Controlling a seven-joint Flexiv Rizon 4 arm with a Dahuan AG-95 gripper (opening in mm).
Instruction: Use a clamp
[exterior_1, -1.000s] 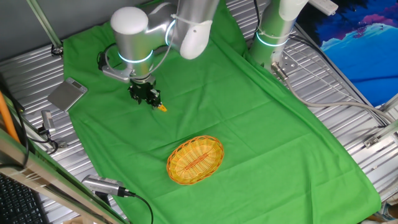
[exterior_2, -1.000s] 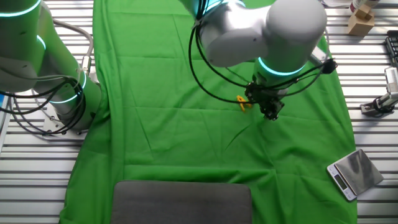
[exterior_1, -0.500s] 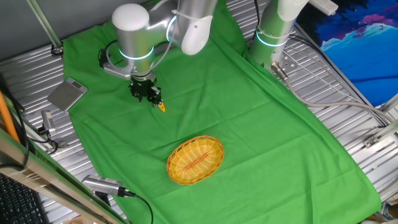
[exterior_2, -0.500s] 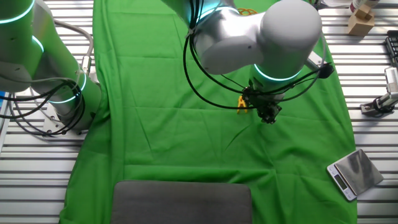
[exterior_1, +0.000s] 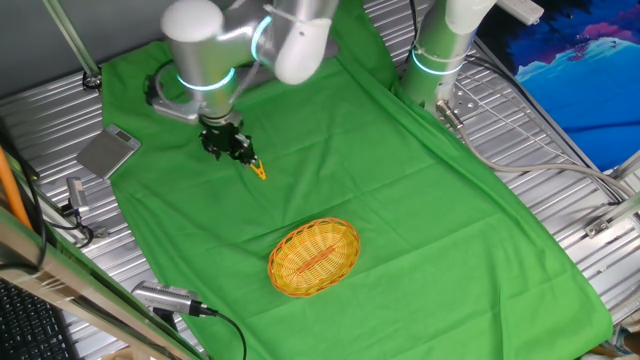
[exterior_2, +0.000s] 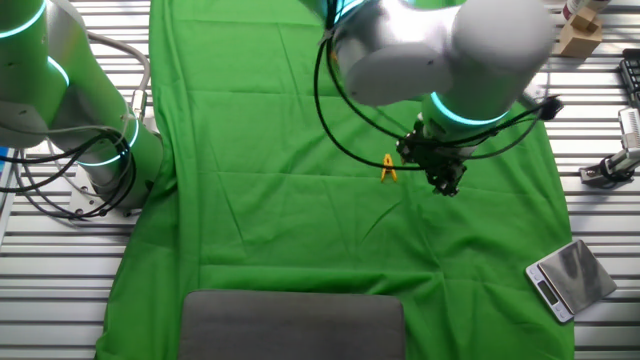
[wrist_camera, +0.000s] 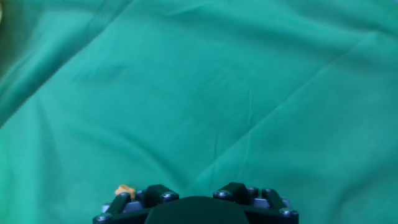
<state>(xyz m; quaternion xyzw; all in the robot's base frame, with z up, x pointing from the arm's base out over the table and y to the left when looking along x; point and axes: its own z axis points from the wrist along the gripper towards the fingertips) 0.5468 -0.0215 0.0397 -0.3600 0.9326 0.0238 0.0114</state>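
Silver Flexiv arm reaches down from above, wrist ring lit cyan, pointing the black two-finger gripper (exterior_1: 232, 150) at the cloth. Gripper (exterior_2: 447, 180) hangs low; finger gap not resolvable (hand view shows only the finger bases).

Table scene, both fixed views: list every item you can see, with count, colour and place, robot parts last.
clamp: one, yellow-orange, on the cloth beside the gripper
basket: one, yellow wicker, oval, on the cloth, apart from the clamp
cloth: one, green, covering the table
scale: one, silver, just off the cloth's edge
second arm: one, silver with glowing ring, at the cloth's edge
gripper: one, black, next to the clamp, not holding it
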